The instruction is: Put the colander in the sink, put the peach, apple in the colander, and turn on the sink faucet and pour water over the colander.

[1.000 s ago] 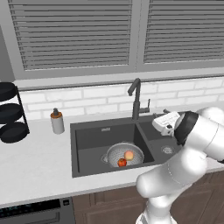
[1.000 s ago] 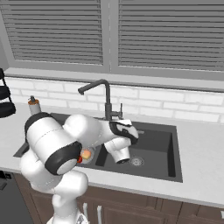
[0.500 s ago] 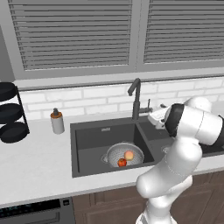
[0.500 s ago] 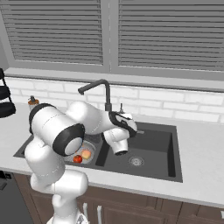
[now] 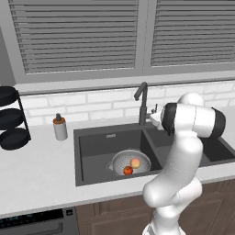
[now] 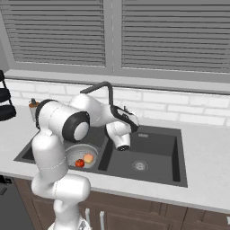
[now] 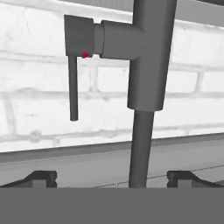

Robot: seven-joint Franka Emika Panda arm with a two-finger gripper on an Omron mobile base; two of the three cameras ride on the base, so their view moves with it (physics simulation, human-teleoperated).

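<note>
The silver colander (image 5: 120, 161) (image 6: 75, 152) rests in the left basin of the dark sink (image 5: 94, 149) (image 6: 157, 148). Inside it lie the pale peach (image 5: 135, 162) (image 6: 88, 158) and the red apple (image 5: 128, 170) (image 6: 79, 163). The tall dark sink faucet (image 5: 143, 104) (image 6: 99, 86) (image 7: 146, 83) stands behind the divider, with no water running. My gripper (image 5: 154, 113) (image 6: 127, 110) (image 7: 113, 179) is open, close to the faucet's stem and pointing at it. The faucet's thin lever (image 7: 73, 89) points up to the right of the stem.
A grey soap dispenser (image 5: 59, 127) (image 6: 33, 106) stands on the counter left of the sink. A rack of black round dishes (image 5: 11, 117) sits at the far left. White brick wall and a window sill run right behind the faucet.
The arm has swung back and left from over the right basin, bringing the open gripper up to the faucet's stem. Colander and fruit have not moved.
</note>
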